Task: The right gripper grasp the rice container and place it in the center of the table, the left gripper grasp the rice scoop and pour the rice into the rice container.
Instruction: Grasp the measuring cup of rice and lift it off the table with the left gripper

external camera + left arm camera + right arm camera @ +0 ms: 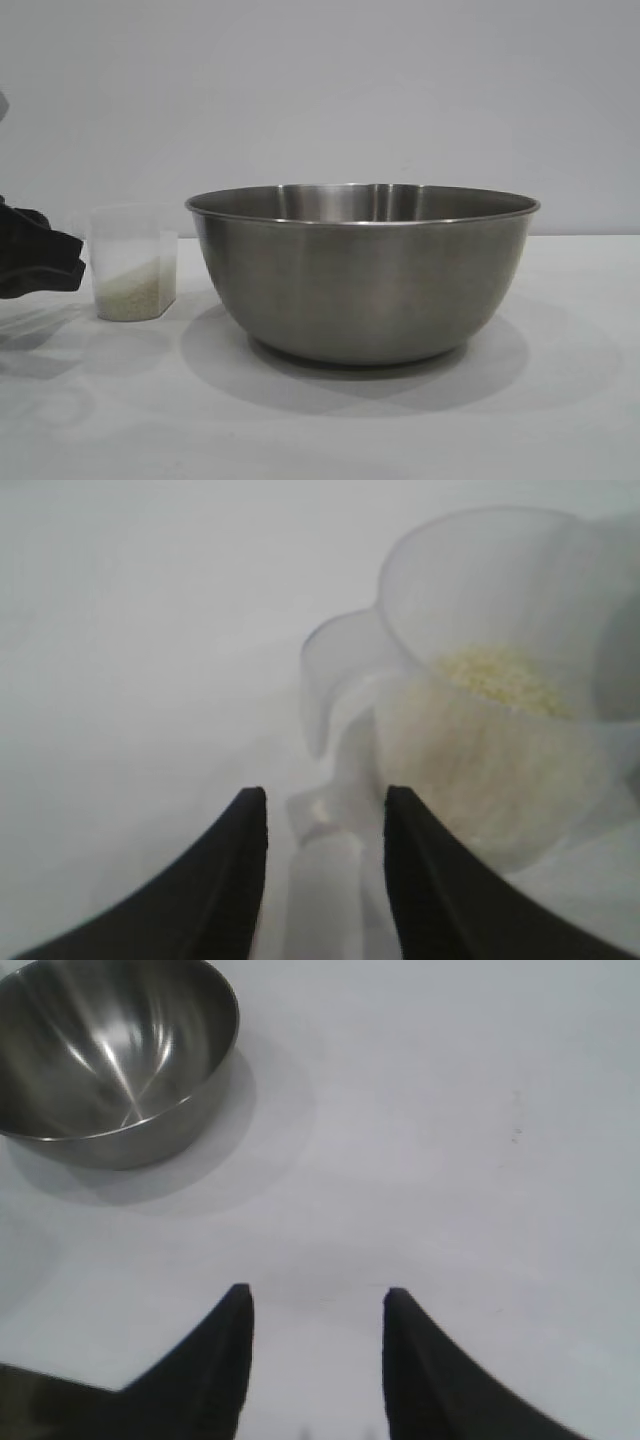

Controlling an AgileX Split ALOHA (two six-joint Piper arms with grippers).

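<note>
Already the rice container (362, 275) stands upright and empty on the table (560, 400), well ahead of the right gripper (315, 1305) and off to one side of it. That gripper hangs over bare table with its jaws apart and nothing between them, so by the look of it the first half of the task, setting the bowl in the middle, is done.

Smaller, and just beside the bowl without touching it, is the rice scoop (500, 700), upright on the table with the rice (505, 675) filling its lower part. The left gripper (325, 825) is right at it: the scoop's loop handle (325, 870) is just ahead of the gap between the two fingers, the cup body just beyond the fingertips. The jaws stand partly open short of the handle, and they do not press on it yet.

What is left, I judge, is the whole second half: clamping the handle, lifting, carrying over the rim and tipping the grains in.
</note>
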